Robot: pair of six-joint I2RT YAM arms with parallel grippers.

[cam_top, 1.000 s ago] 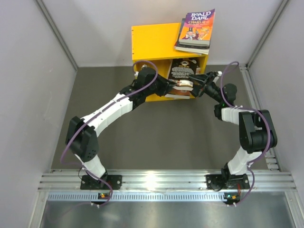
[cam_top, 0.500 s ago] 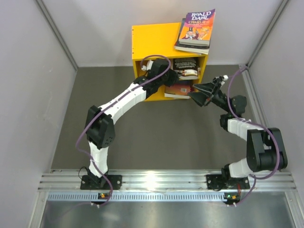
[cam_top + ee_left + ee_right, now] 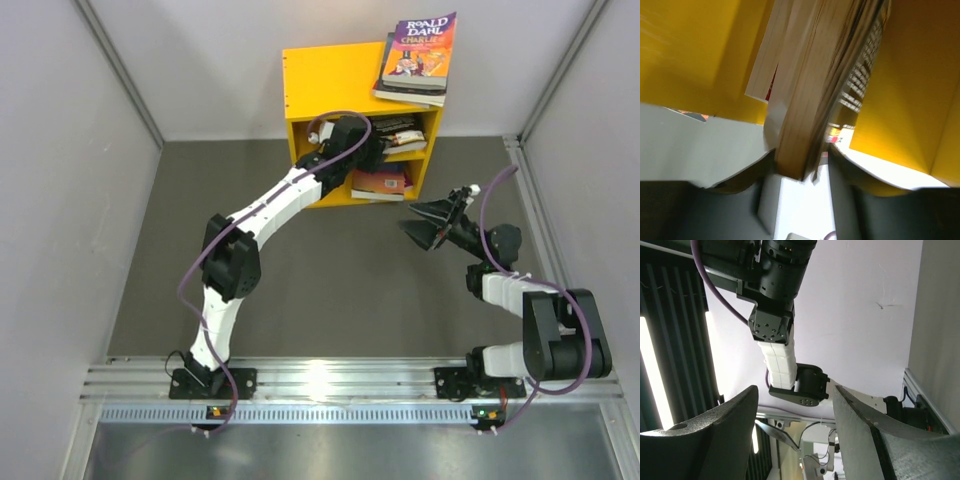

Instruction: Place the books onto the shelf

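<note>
Books (image 3: 397, 133) went deeper into shelf (image 3: 330, 75), left claw (image 3: 378, 140) loosening; right claw (image 3: 424, 222) retreated, open, empty.

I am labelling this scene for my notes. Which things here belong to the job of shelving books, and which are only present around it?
Belongs to the job:
- yellow shelf
- Roald Dahl book, on the shelf's top
- books in upper compartment
- red book in lower compartment
- left claw, inside the shelf
- right claw, open

Only present:
- grey table
- purple cables
</note>
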